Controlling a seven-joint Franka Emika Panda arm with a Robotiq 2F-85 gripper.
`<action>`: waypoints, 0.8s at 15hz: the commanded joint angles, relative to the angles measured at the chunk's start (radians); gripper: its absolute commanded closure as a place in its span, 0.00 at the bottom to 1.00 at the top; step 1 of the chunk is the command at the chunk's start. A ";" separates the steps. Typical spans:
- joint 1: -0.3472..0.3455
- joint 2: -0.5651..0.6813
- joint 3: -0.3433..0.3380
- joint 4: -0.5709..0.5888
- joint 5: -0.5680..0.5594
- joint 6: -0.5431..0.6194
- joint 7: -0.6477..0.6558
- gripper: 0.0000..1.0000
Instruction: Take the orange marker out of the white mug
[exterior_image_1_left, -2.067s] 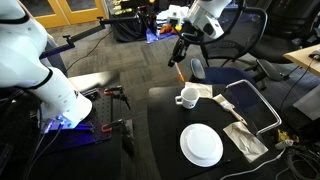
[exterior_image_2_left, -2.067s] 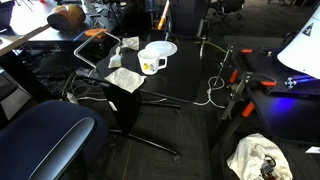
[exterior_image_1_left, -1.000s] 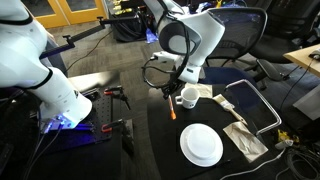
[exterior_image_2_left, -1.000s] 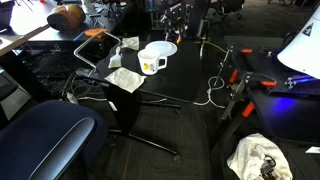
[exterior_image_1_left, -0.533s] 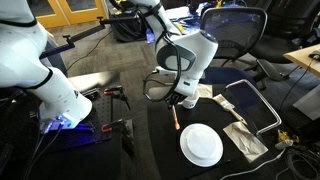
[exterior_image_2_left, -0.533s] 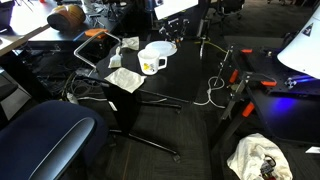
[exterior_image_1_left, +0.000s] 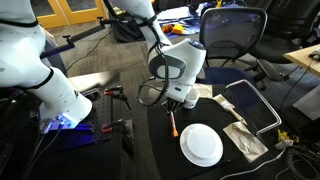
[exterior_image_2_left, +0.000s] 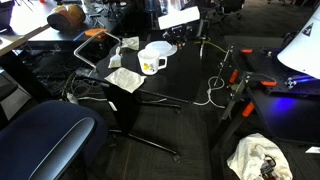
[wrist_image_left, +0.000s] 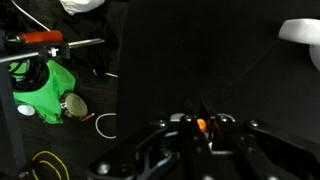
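Note:
My gripper is shut on the orange marker, which hangs tip down just over the black table, beside the white plate. In the wrist view the marker shows as a small orange spot pinched between the two fingers. The white mug stands on the table with no marker in it. In the exterior view with the arm in front, the arm mostly hides the mug.
Crumpled cloths and a metal rack lie at the table's right side. The white plate also shows behind the mug. Office chairs stand behind the table. Cables and a green object lie on the floor.
The gripper has carried the orange marker from high above the mug down and forward. It now holds the marker low over the table next to the plate.

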 joint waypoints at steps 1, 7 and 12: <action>0.043 -0.014 -0.036 -0.046 -0.030 0.033 0.091 0.97; 0.067 -0.047 -0.056 -0.074 -0.060 0.047 0.142 0.31; 0.105 -0.173 -0.095 -0.140 -0.168 0.075 0.191 0.00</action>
